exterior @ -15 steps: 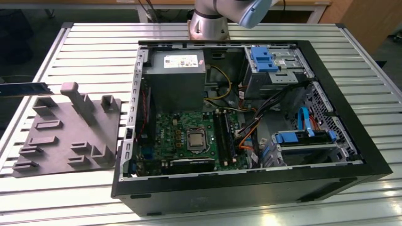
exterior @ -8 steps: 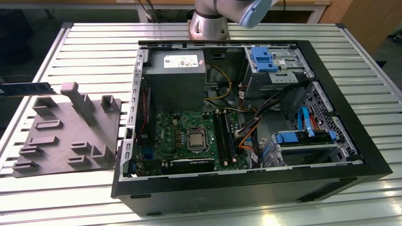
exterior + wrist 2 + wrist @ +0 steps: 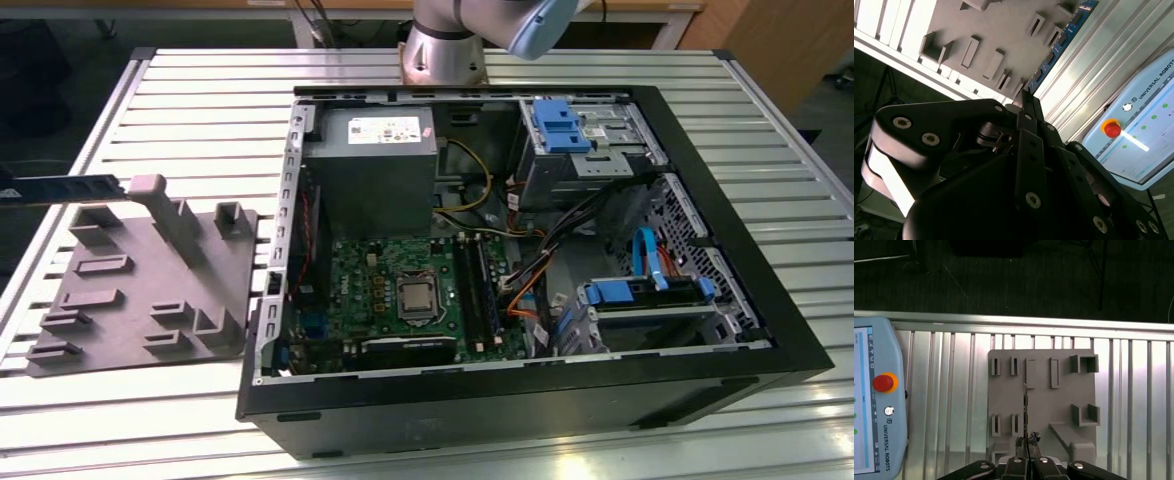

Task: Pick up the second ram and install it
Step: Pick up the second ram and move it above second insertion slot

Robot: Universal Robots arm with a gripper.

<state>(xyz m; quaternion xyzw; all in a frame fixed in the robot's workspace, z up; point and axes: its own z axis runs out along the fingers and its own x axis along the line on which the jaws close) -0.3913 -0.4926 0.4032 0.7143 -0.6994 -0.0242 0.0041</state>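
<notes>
- second ram (image 3: 67,187): in the air at the exterior view's left edge, lying roughly level. Its free end is just beside the tall post of the grey holder tray (image 3: 134,290). It looks lifted out of the tray slots, but I can't confirm full clearance.
- gripper (image 3: 1027,442): fingers pressed together, pinching one end of the stick. In the first wrist view the board juts straight out from the tips, edge-on, over the middle of the tray.
- In the second wrist view the board runs from the tips out past the tray edge toward the slatted table (image 3: 1114,45). It looks straight in the grip, with no visible skew.
- Step in hand, my read: the pick is made and the stick is being carried. Install isn't done.
- The long black slot rails (image 3: 475,285) sit on the motherboard (image 3: 387,270) inside the open PC case (image 3: 534,400), well apart from the stick, toward the exterior view's right.
- Doing it well:
  - The hold is at one end, so the board acts as a long lever and any bump will twist it between the pads. Move slowly and stay off the tray post and the case wall.
  - Hold the board edge parallel to the rails, contact edge down and untilted.
  - The orange cables (image 3: 534,272) lie just beside the rails and are a snag risk.
- Can't tell whether either rail is already populated.
</notes>
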